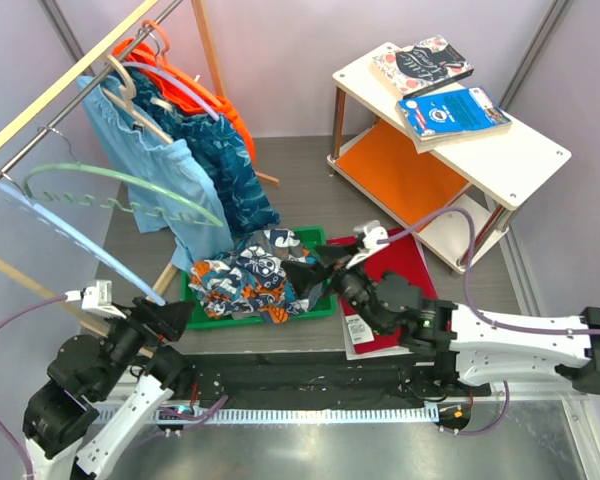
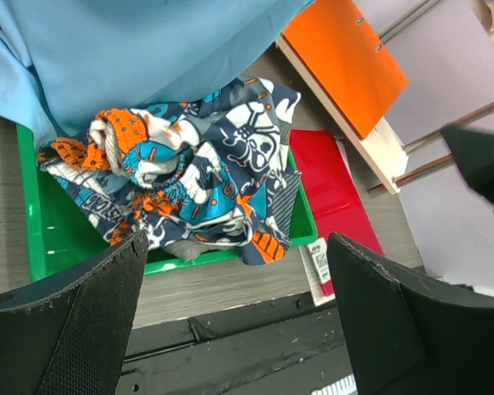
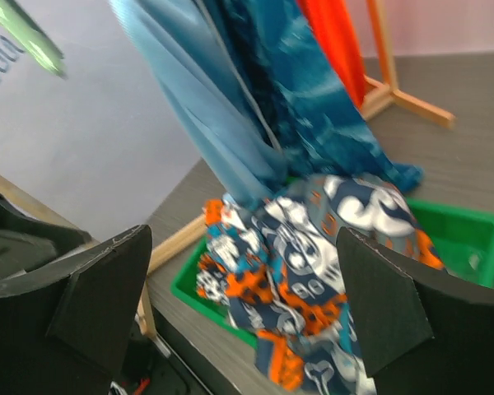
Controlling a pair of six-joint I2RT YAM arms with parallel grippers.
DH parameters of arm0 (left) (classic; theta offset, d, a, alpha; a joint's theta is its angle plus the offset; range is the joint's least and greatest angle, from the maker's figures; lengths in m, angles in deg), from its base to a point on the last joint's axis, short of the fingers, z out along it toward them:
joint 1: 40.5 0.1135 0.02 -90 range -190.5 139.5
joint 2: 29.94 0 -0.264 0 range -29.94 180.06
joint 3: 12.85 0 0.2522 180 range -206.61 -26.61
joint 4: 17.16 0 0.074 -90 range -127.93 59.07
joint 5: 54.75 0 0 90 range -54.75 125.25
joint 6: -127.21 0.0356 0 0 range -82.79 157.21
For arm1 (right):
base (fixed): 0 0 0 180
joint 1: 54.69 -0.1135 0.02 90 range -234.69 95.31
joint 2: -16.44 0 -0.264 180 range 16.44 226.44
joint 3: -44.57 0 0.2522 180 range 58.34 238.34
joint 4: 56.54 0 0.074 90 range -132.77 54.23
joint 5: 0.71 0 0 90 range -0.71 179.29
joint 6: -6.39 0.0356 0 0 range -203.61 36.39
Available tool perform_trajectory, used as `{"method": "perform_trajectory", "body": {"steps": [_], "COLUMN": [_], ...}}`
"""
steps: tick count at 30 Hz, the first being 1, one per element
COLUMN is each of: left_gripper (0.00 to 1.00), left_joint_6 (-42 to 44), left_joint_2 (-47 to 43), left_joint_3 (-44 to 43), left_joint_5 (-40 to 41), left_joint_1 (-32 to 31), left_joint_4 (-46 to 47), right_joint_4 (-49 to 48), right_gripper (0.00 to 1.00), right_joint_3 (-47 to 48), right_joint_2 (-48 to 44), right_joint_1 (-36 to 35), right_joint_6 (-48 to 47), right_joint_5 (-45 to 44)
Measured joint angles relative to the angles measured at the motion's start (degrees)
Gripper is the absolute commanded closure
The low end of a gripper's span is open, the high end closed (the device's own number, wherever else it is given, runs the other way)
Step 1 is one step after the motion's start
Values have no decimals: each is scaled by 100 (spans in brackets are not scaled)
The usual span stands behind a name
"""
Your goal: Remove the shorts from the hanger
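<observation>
Both left gripper (image 2: pixel 239 239) and right gripper (image 3: pixel 244 233) gape empty; printed shorts (image 1: pixel 250 280) fill green tray (image 2: pixel 58 239) under blue garment (image 2: pixel 148 49).

Found most of the green tray (image 1: pixel 325 308) buried under the printed shorts (image 1: pixel 252 276), and the near end of the red folder (image 1: pixel 408 262) covered by the right arm (image 1: pixel 480 335); could not read the covers of the two books (image 1: pixel 450 112) on the white side table (image 1: pixel 525 150), the lettering being too small. Traced the wooden rail (image 1: pixel 70 77) only as far as the top and left edges of the overhead view, and the light-blue garment (image 2: pixel 148 58) only to the top edge of the left wrist view. Made out the green hanger (image 3: pixel 29 41) in the right wrist view merely as a blur, clipped at the corner.
</observation>
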Motion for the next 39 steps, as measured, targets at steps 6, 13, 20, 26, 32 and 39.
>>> {"method": "perform_trajectory", "body": {"steps": [6,13,20,26,32,39], "left_gripper": [11,10,9,9,9,10], "left_joint_6": [-466,-1097,-1244,-1270,-1379,-1534], "left_joint_2": [0,-2,-4,-7,-7,-9], "left_joint_3": [315,1453,2444,3473,4041,4277], "left_joint_5": [57,-111,-208,-365,-577,-761], "left_joint_1": [0,0,0,0,0,0], "left_joint_4": [365,1040,2216,3348,4148,4612], "right_joint_4": [772,1012,1126,555,610,2492], "right_gripper": [0,0,0,0,0,0], "right_joint_3": [-907,-1700,-2516,-4033,-4323,-4291], "right_joint_2": [-1327,-2297,-2710,-3399,-4430,-5635], "right_joint_1": [0,0,0,0,-2,0], "right_joint_6": [546,1060,1797,2186,2924,4693], "right_joint_5": [-400,-656,-1064,-1403,-1814,-2437]}}
